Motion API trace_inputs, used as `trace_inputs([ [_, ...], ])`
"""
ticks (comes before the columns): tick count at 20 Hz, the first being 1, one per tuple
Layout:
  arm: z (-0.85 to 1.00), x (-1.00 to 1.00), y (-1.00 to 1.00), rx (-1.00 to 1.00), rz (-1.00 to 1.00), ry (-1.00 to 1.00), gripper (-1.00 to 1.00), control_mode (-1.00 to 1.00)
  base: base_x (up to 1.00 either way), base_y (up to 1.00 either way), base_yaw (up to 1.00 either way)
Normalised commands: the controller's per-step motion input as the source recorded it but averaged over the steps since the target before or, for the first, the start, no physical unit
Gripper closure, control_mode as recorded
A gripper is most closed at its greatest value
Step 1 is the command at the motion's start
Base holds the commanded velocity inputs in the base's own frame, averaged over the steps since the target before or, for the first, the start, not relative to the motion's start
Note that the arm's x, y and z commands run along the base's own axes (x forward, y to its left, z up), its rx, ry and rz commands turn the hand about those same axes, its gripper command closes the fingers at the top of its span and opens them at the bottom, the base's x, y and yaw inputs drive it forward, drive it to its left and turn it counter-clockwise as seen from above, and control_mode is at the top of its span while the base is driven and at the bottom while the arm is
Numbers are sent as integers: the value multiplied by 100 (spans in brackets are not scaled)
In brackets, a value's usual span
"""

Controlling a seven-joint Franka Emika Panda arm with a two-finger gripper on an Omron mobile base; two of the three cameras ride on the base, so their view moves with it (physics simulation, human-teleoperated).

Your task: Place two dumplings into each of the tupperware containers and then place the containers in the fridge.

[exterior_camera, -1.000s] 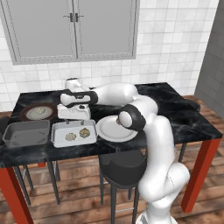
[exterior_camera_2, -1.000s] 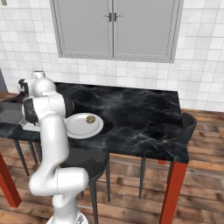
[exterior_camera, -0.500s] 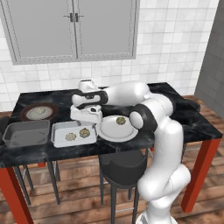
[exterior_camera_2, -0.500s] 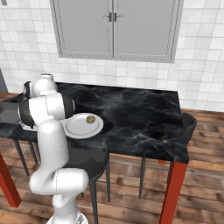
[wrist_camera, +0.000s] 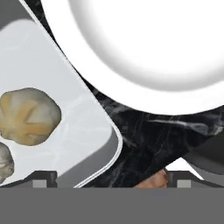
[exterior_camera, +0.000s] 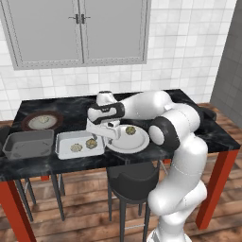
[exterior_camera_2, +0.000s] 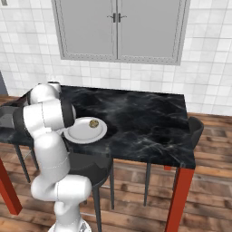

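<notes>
On black marble table [exterior_camera: 71,109], light silvery tray [exterior_camera: 79,144] holding two dumplings [exterior_camera: 91,144]; jaws spread, empty, over light tray's right end; next, probably lowering to light tray's right rim.

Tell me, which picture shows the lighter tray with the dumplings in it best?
The left base view: the whole lighter tray lies open to it, two dumplings inside. The hand view gives a close corner with one dumpling and part of another. The right base view has the arm in front.
</notes>
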Motion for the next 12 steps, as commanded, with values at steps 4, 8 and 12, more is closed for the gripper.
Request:
trace_inputs([
  [4, -27, 2, -10, 0, 0, -13, -100, -100, 0, 0, 0],
  [8, -21, 5, 0, 0, 0, -9, -100, -100, 0, 0, 0],
  [12, -10, 0, 0, 0, 0, 0, -100, -100, 0, 0, 0],
])
